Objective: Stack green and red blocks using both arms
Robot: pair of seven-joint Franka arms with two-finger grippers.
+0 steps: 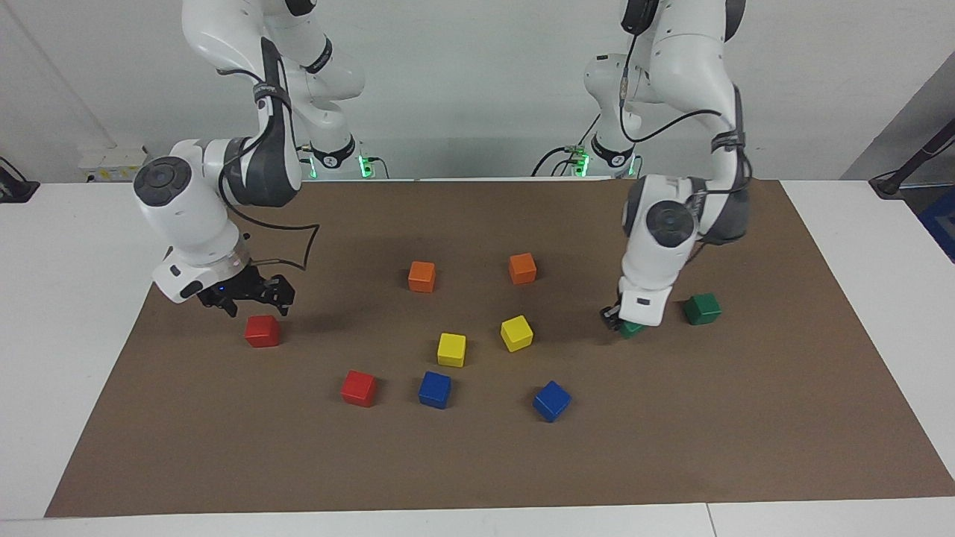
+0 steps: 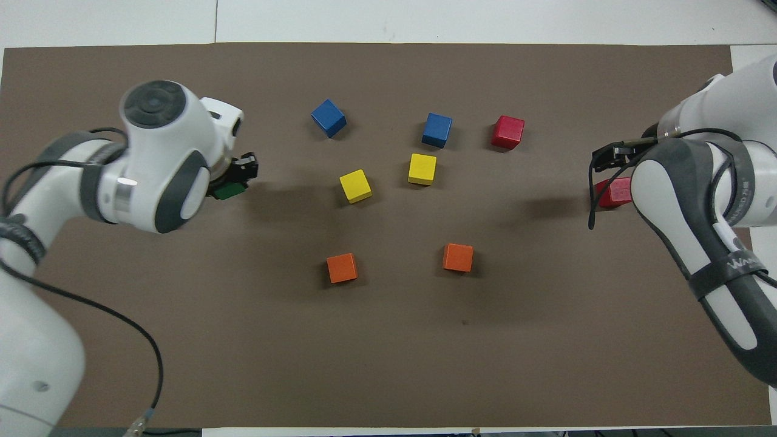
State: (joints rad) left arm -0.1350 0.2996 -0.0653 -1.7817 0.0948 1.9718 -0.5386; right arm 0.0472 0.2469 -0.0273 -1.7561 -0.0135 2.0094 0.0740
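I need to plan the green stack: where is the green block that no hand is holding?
In the facing view, the free green block lies on the brown mat toward the left arm's end, beside the left hand; the arm hides it from overhead.

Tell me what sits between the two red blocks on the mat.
Nothing: bare brown mat separates the red block under the right claw from the red block beside a blue cube, seen in the facing view.
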